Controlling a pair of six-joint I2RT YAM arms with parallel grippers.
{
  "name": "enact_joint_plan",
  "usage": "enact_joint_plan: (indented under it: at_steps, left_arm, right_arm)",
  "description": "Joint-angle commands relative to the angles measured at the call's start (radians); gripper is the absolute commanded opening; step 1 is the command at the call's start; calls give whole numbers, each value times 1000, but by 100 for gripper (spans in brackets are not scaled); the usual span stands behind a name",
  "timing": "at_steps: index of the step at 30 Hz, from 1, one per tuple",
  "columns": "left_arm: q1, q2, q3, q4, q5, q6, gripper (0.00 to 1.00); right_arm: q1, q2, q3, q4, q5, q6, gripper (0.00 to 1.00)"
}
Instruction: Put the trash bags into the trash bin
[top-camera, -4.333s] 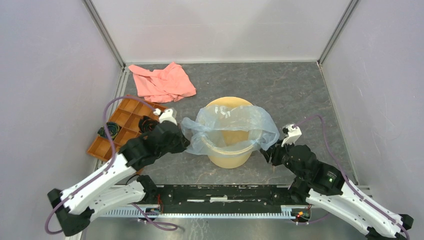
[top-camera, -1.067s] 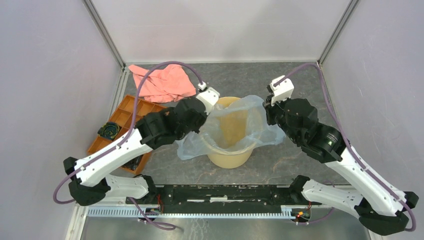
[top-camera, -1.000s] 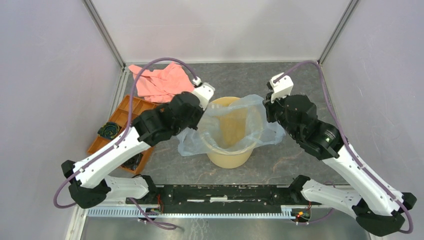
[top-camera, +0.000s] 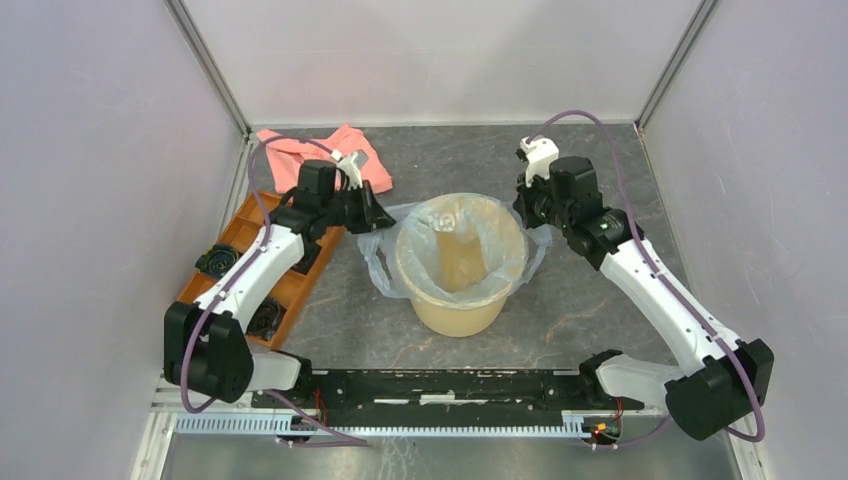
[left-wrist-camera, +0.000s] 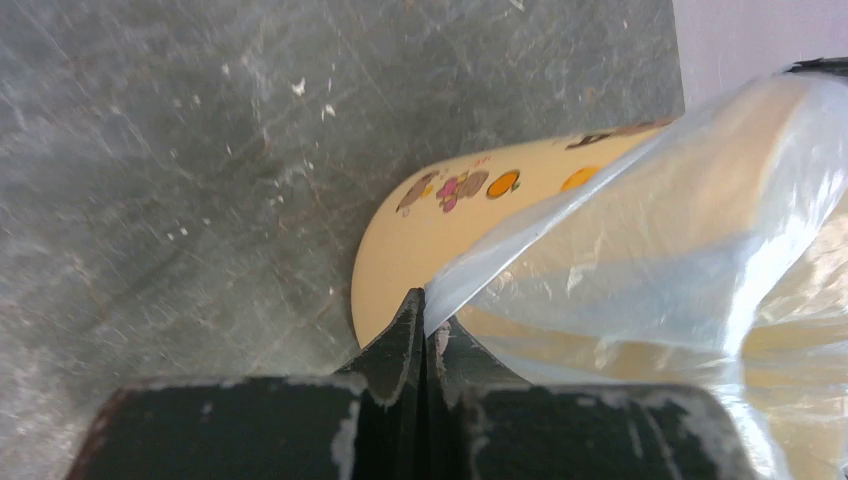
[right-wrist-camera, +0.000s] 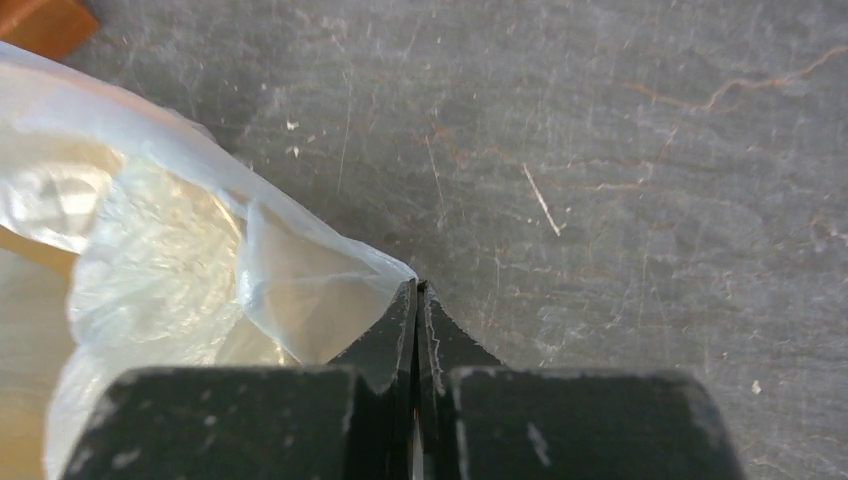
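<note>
Film of the trash bag is being gripped from both sides. The left pincer is clamping shut on the film's edge at the far left of the trash bin, just beside its rim. The right pincer is pinching shut on a pointed corner of film at the bin's far right, with the grey surface behind it. The bag is sitting mouth-open inside the pale yellow bin in the middle of the surface, its translucent blue-grey film crinkling along the inner wall, folding out over the rim and hanging loosest on the left. Small coloured prints are showing on the bin's outer wall.
</note>
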Motion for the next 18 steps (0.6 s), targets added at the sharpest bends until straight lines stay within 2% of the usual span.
enact_joint_plan:
  at_steps: [1,6,9,13,14,18]
  left_arm:
    - [6,-66,-132,133,72,-101,3]
    - [5,-124,-276,161,79,-126,6]
    - [6,-169,-278,120,59,-113,14]
    - [6,-239,-203,-10,-35,-49,34]
    - [6,-255,-181,-45,-61,-36,42]
    - [6,-325,-124,-173,-155,4,60]
  right_arm:
    - [-7,-26,-80,68,-55,-1,1]
    - [-6,-73,-141,54,-57,-1,1]
    - [-7,-109,-126,-1,-11,-19,4]
    - [-6,-170,-67,-103,103,-41,26]
    - [-7,-194,-56,-122,117,-42,33]
    - [-7,-279,-38,-183,145,-42,55]
